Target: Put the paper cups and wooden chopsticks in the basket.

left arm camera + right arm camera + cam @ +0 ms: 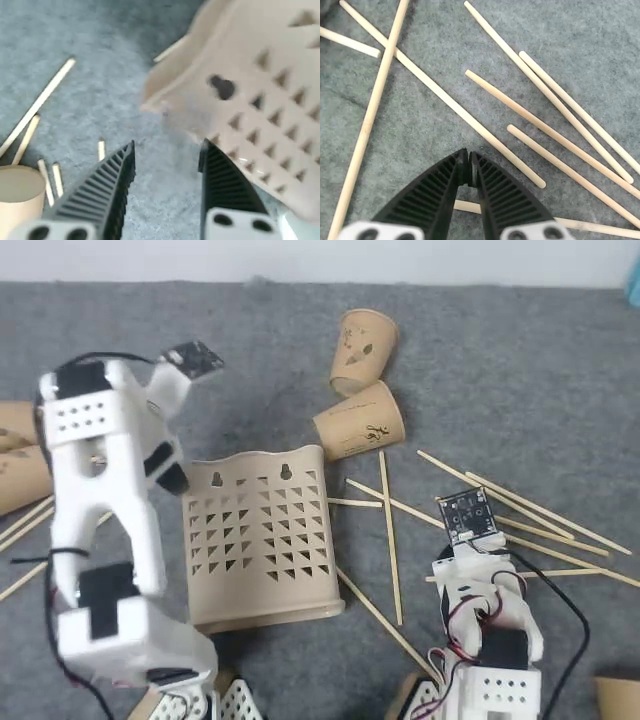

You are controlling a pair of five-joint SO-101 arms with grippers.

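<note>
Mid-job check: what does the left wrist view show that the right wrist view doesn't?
Left wrist, not right: the basket wall, a paper cup, and the left gripper, open. Right wrist, not left: the right gripper, shut with nothing between its fingers. Shared: loose chopsticks lying on the grey mat.

My left arm (100,500) stands tall at the left of the high view, and the left gripper (168,147) has its jaws spread apart. My right arm (488,625) sits folded low at lower right, and the right gripper (469,155) has its tips pressed together.
</note>
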